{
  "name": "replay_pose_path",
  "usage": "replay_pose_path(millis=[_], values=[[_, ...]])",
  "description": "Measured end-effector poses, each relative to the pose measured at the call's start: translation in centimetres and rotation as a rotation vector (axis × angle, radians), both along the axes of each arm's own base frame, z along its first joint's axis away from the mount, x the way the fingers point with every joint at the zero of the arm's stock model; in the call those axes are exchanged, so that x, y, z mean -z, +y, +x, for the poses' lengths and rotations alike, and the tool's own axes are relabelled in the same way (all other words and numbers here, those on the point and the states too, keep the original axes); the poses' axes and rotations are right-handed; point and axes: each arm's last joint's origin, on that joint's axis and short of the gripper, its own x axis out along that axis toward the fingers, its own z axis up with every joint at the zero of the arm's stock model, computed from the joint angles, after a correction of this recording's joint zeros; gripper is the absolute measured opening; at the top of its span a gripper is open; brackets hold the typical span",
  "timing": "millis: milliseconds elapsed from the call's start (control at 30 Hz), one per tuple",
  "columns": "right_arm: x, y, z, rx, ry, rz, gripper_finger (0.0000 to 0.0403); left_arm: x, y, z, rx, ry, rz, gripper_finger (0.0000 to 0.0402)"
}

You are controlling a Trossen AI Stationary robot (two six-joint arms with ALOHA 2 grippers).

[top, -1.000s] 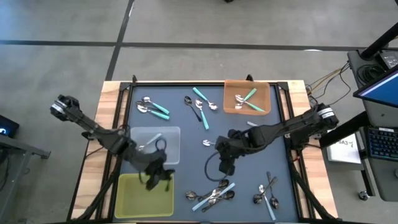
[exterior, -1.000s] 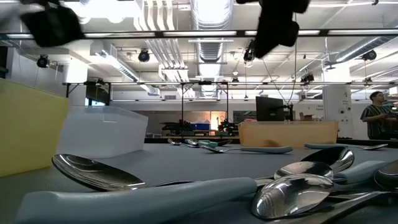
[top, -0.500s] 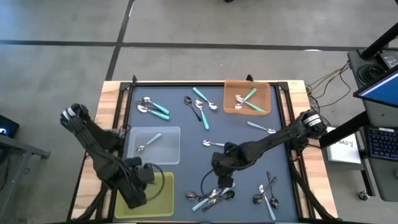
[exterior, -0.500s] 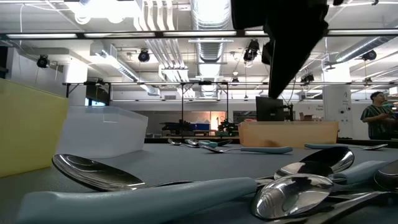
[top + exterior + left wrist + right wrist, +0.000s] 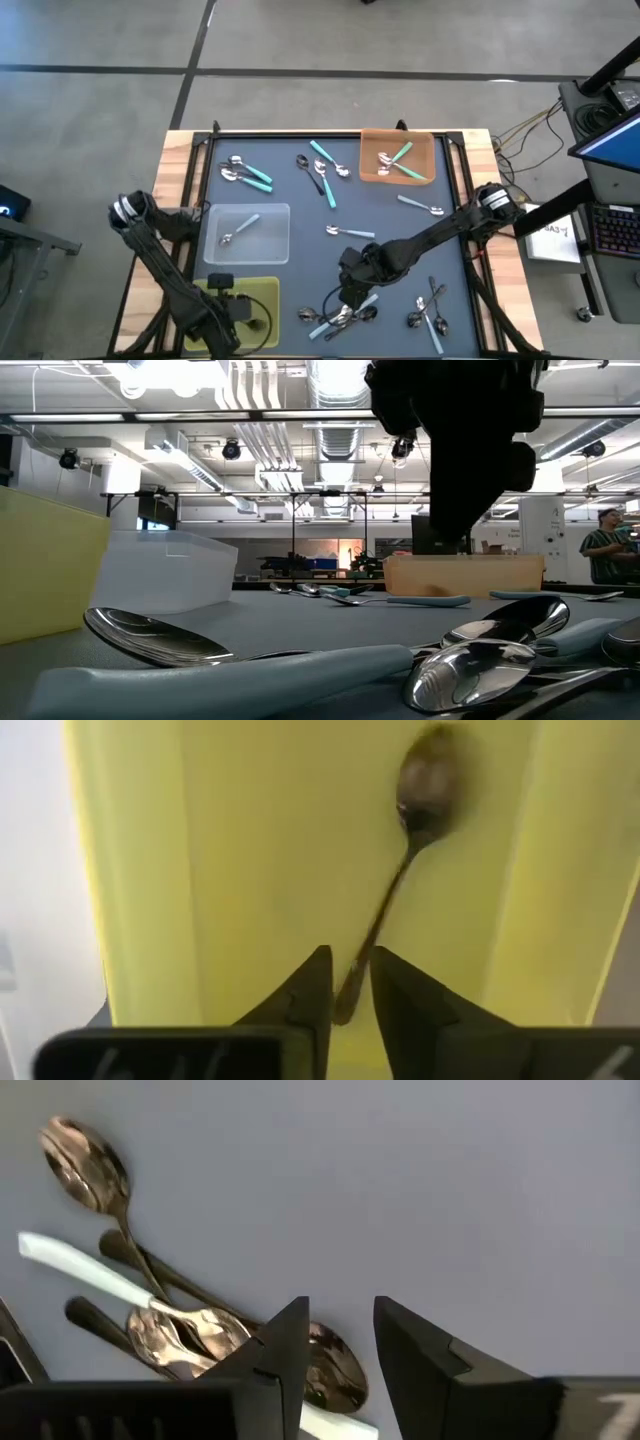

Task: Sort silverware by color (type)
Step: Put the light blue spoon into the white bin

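Steel bowls and thin handles are making these spoons light, stiff and slippery; I judge the handle, near its middle, to be the surest place to pinch, since a polished bowl would likely skid out of the jaws. Nearest the front edge of the bench [image 5: 300, 215], the left gripper [image 5: 243, 311] is hanging over the yellow tray [image 5: 205, 296], its arm reaching down the left side. Its jaws are standing slightly apart, either side of the tip of a dark metal spoon [image 5: 405, 850] that is just being let go above the tray floor; whether they are still touching it I cannot tell. Just beside, the right gripper [image 5: 352, 291] is pointing down at the spoon pile [image 5: 340, 315], its arm stretching in low from the right edge, jaws apart and empty above the shiny bowls and a pale blue handle [image 5: 85, 1270]. A smaller cluster [image 5: 429, 312] is lying to the right. Farther back, the clear tray [image 5: 272, 218] is holding one pale blue spoon [image 5: 238, 229]. Beyond, loose teal spoons [image 5: 247, 174] are lying near the far edge, and the orange tray [image 5: 428, 147] is carrying a few teal ones.
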Motion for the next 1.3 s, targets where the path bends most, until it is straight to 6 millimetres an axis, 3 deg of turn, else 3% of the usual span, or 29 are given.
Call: replay_pose_path(millis=[167,333,467,667,867,1033,1300], values=[[0.0,-0.3,0.1,0.056,-0.018,-0.028,0.0111,0.3,-1.1,-0.8,0.081,-0.026,0.027,0.0098],[-0.1,-2.2,0.8,0.084,-0.030,-0.079,0.0106,-0.6,-1.2,-0.7,0.087,-0.096,0.039,0.0121],[0.1,-5.3,1.4,0.073,0.012,-0.122,0.0105,-1.3,-1.0,-0.7,0.055,-0.156,0.067,0.0124],[0.5,-11.7,1.2,0.080,0.172,-0.198,0.0112,-1.4,-0.8,-0.6,-0.057,-0.212,0.087,0.0123],[0.7,-16.2,1.4,0.009,0.176,-0.140,0.0127,-2.4,0.0,-0.6,-0.168,-0.283,0.097,0.0123],[1.5,-17.0,1.5,-0.069,0.187,-0.115,0.0146,-3.3,1.6,-0.8,-0.253,-0.275,0.161,0.0123],[5.4,-16.9,2.5,-0.168,0.282,-0.086,0.0159,-4.3,3.3,-1.3,-0.293,-0.244,0.231,0.0123]])
